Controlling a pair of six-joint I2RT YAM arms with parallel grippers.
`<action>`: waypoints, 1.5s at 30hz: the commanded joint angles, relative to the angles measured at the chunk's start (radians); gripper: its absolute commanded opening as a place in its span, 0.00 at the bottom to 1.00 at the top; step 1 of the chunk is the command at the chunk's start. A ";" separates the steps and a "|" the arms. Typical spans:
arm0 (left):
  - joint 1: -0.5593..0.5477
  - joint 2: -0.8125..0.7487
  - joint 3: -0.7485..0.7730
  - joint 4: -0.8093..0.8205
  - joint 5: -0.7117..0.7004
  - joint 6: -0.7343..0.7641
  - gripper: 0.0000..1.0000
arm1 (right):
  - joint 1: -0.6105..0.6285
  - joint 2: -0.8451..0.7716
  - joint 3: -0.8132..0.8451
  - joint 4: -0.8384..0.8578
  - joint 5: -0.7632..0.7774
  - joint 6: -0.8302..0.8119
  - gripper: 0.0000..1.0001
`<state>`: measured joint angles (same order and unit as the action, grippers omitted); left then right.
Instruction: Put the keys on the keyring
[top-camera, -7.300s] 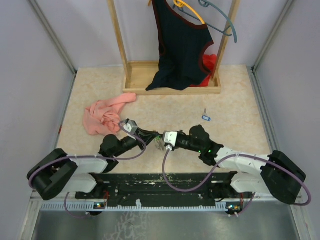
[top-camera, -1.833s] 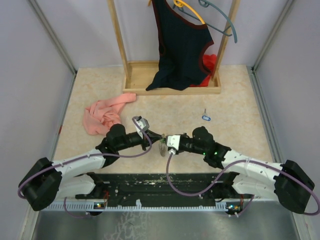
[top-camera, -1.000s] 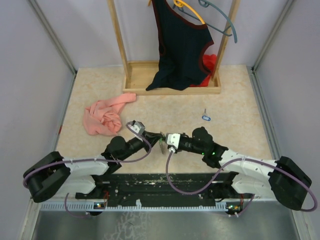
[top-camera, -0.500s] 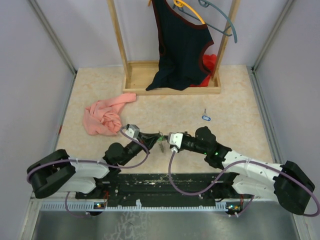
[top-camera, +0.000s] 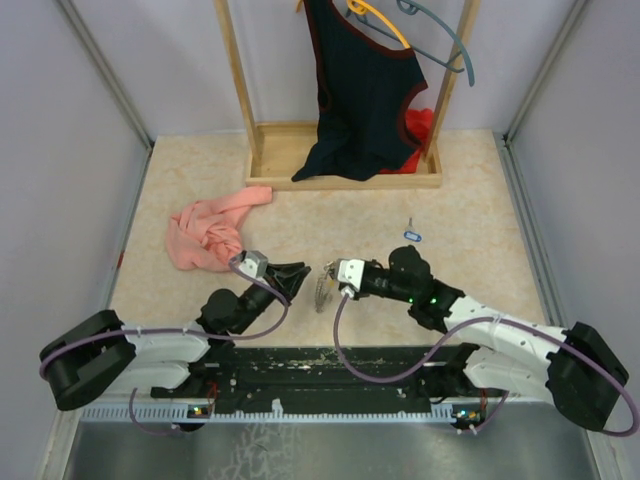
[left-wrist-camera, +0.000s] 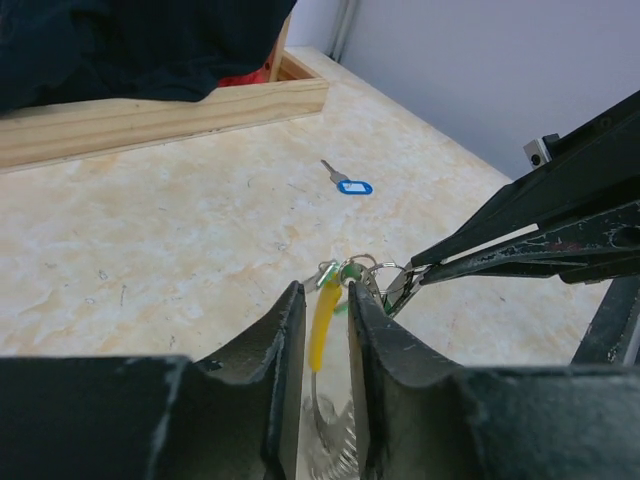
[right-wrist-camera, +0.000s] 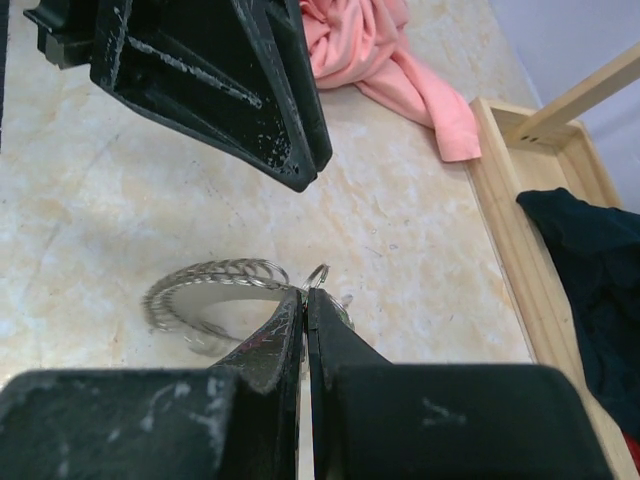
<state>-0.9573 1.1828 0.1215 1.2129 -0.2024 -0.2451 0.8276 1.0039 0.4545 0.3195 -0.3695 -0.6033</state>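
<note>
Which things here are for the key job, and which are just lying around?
For the job: keyring, green key, blue key.
Just lying about: pink cloth, dark top, wooden rack.

No legible text, label, brand or number; blue key (left-wrist-camera: 354, 187) head too small to read.
</note>
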 joint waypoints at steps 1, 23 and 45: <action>0.009 -0.070 -0.028 -0.035 0.006 0.029 0.31 | -0.007 0.022 0.091 -0.006 -0.038 -0.026 0.00; 0.298 -0.081 0.015 -0.166 0.609 -0.068 0.49 | -0.008 0.073 0.181 -0.106 -0.117 -0.111 0.00; 0.380 0.195 0.114 0.019 0.916 -0.176 0.46 | -0.008 0.068 0.167 -0.101 -0.159 -0.103 0.00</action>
<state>-0.5976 1.3418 0.2234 1.1488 0.6079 -0.3225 0.8261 1.0889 0.5774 0.1692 -0.4988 -0.6994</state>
